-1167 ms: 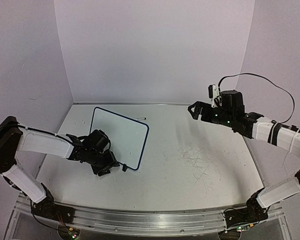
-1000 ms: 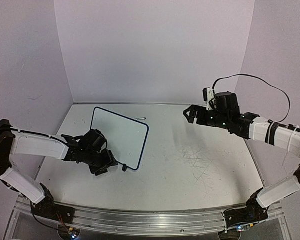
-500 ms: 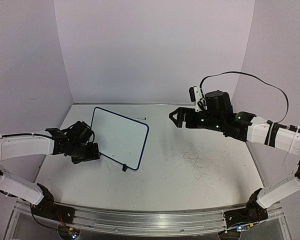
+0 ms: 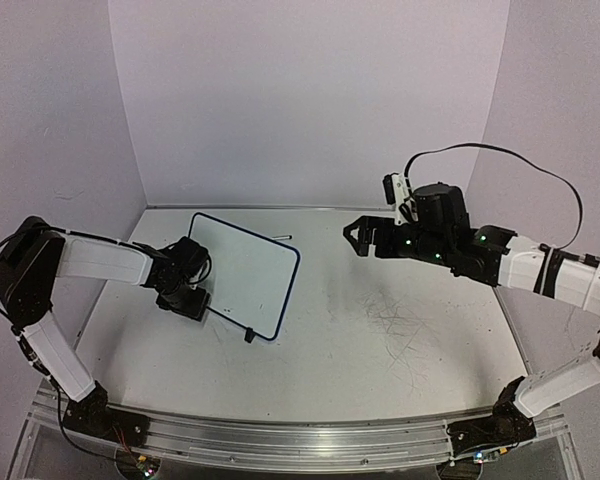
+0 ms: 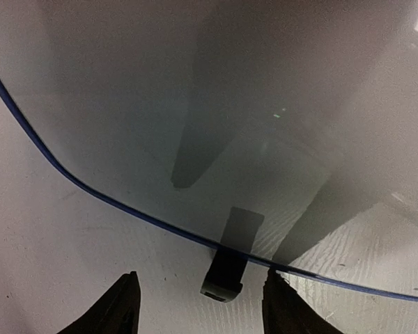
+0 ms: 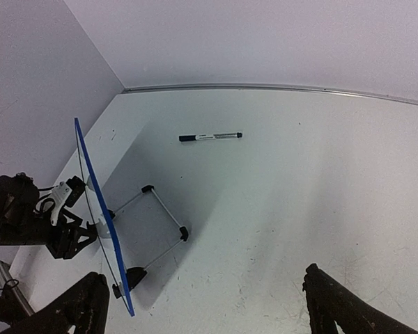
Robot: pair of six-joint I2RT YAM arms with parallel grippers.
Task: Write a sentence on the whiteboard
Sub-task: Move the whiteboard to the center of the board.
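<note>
The whiteboard stands tilted on its wire stand at the left of the table, and its blue frame is seen close up in the left wrist view. Its face looks plain white; the sentence is out of view. My left gripper sits low at the board's near-left bottom edge. It is open, with the board's black foot just ahead of the fingertips and untouched. My right gripper hovers open over the table's middle, right of the board, and holds nothing.
A black marker lies on the table behind the board, near the back wall. The board's second foot rests at its near-right corner. Walls close in at the left, back and right.
My left gripper has drawn back from the board's near-right foot and moved left to its other foot. My right gripper has moved left towards the table's middle. The board stays put.
</note>
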